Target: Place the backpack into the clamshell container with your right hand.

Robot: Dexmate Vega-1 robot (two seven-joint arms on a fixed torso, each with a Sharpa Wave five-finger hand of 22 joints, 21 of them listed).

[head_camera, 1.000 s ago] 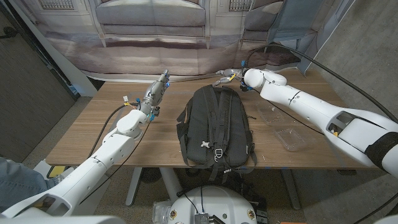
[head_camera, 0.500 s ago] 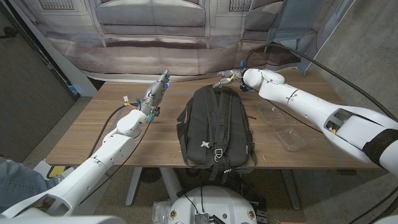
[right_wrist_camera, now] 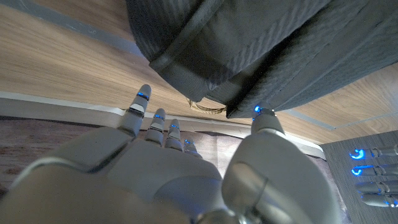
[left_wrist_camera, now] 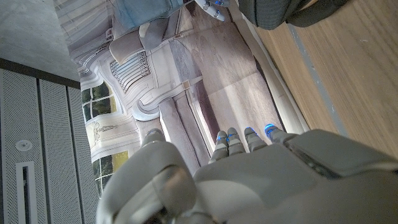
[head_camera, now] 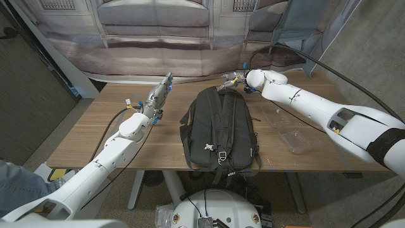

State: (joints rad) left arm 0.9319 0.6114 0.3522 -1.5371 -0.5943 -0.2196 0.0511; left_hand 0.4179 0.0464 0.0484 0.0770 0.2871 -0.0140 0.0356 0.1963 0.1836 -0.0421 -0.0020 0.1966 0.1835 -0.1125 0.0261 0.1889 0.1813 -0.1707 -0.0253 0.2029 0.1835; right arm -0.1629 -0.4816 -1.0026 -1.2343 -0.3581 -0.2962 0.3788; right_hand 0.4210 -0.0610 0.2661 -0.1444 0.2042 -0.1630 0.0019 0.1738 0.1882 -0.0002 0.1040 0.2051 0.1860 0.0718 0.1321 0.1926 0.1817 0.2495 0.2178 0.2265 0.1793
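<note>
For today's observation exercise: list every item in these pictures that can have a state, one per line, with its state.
Black fabric backpack: lying flat on the table, straps up, outside the container.
Clear plastic clamshell container: open, holding nothing.
Right hand: fingers spread by the backpack's top, gripping nothing.
Left hand: fingers extended, holding nothing.

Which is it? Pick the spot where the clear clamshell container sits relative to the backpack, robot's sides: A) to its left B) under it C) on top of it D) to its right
D: in the head view the clamshell container lies open on the table on the backpack's right side, apart from it, under the right arm.
</note>
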